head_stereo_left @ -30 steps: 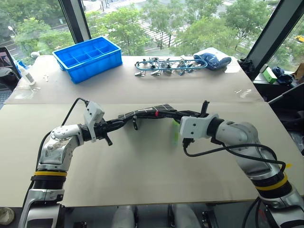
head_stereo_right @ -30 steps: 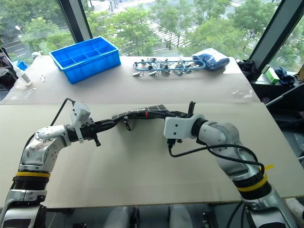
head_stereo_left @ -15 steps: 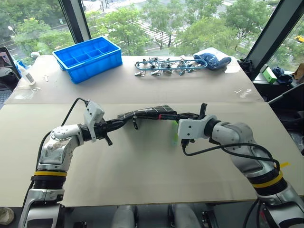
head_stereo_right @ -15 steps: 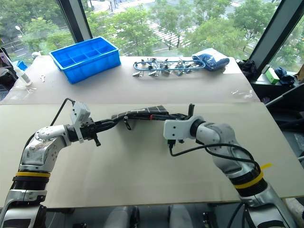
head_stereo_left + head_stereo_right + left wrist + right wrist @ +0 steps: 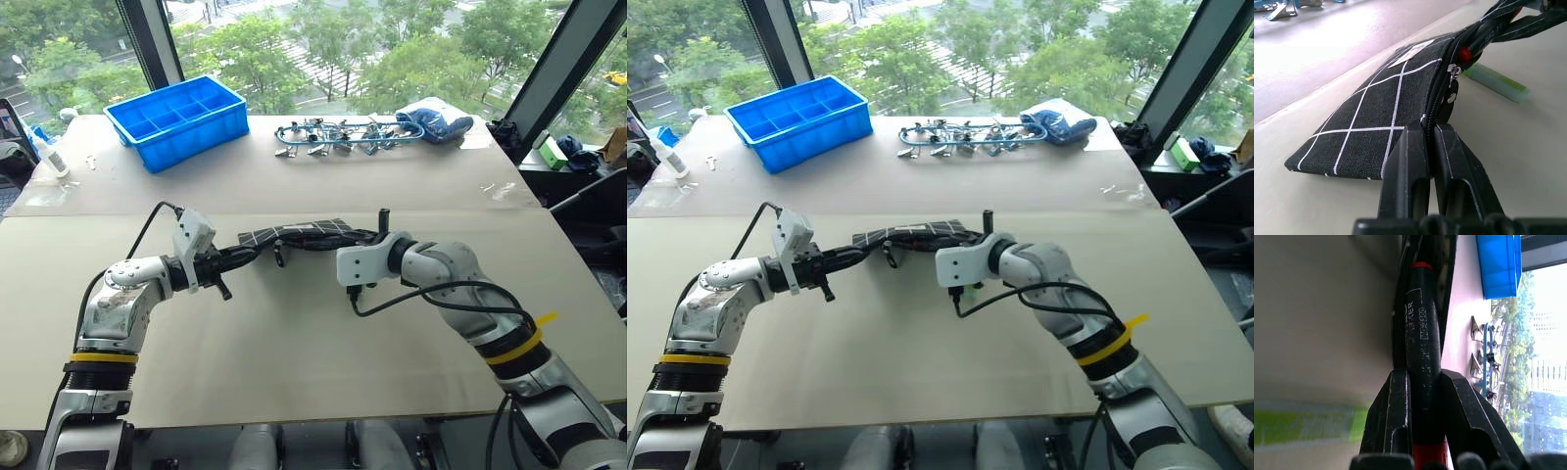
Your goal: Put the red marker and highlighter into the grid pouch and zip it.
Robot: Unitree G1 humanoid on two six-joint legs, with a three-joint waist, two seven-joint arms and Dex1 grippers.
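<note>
Head views: my right gripper has slid leftward along the flat black fabric grid pouch since a second ago, closing toward the pouch's open middle. My left gripper has not shifted; it stays pinched on the pouch's left end, holding it raised off the pale table. The blue plastic compartment bin sits well behind the pouch, untouched.

Left wrist view: my two black fingers are pressed together on the pouch's zipper edge. The zipper gapes beyond them, its black pull strap hanging at the opening. A red tip shows at the mouth, which I take for the slim black-barrelled red marker. The stubby light green highlighter lies on the table just beside the pouch, still outside it.

Right wrist view: my fingers are clamped on the marker's black barrel, its far end pointing into the pouch's slit.

Reading: marker insertion is under way, not finished. Highlighter and zipping remain.
</note>
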